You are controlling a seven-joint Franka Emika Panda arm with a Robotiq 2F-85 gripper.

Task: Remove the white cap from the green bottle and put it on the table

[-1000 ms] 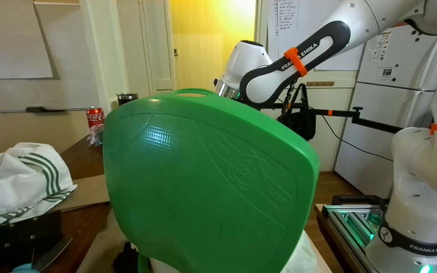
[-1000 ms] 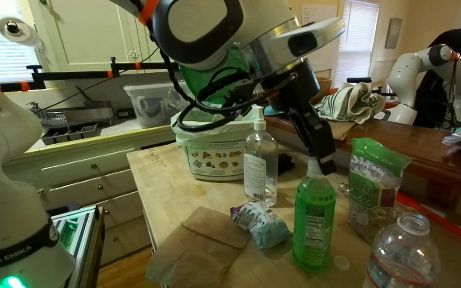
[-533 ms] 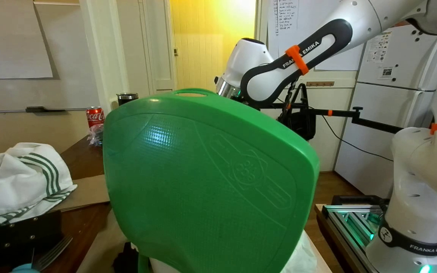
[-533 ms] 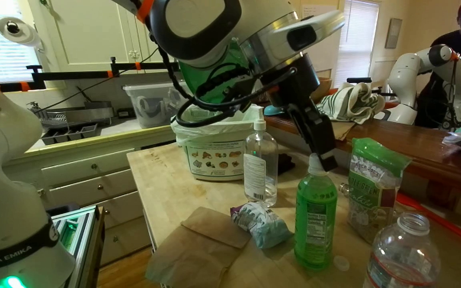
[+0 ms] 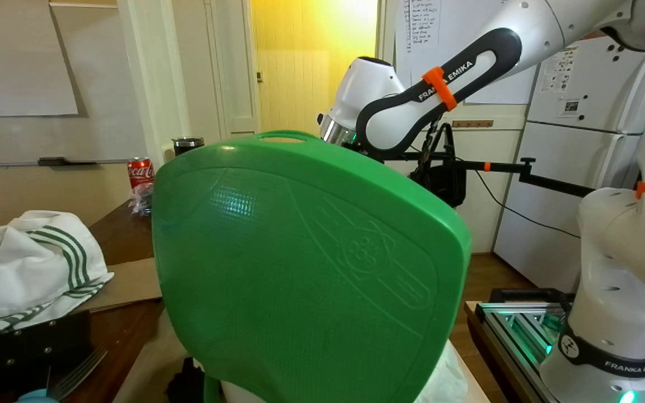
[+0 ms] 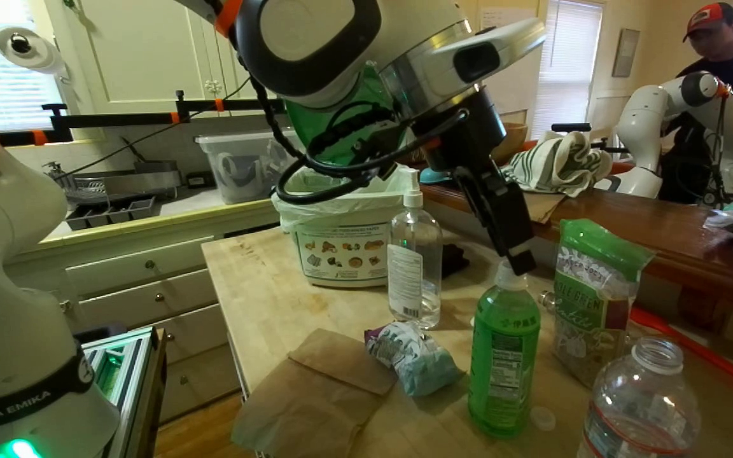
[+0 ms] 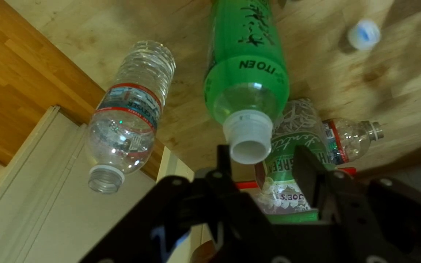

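Note:
In the wrist view the green bottle (image 7: 249, 73) stands with its white neck pointing at the camera, the mouth bare and hollow. Off to its right, the white cap (image 7: 364, 34) is on the table, a blue patch showing on it. My gripper (image 7: 262, 155) is open, its fingers spread on either side of the space just past the mouth, nothing gripped. The left finger is close to the neck; touching or apart, I cannot tell. In an exterior view the gripper (image 6: 522, 261) is at the neck of the upright green bottle (image 6: 503, 362). A large green board hides both elsewhere.
A clear uncapped bottle (image 6: 640, 401) and a lentil bag (image 6: 595, 299) stand close by. A pump bottle (image 6: 414, 261), a crumpled wrapper (image 6: 414, 359), brown paper (image 6: 315, 394) and a lined bin (image 6: 341, 242) share the table. The green board (image 5: 311, 268) fills an exterior view.
The cap has come off the neck and out of the gripper onto the table. After rising slightly, the gripper is a bit higher. The bottle has shifted slightly right in an exterior view.

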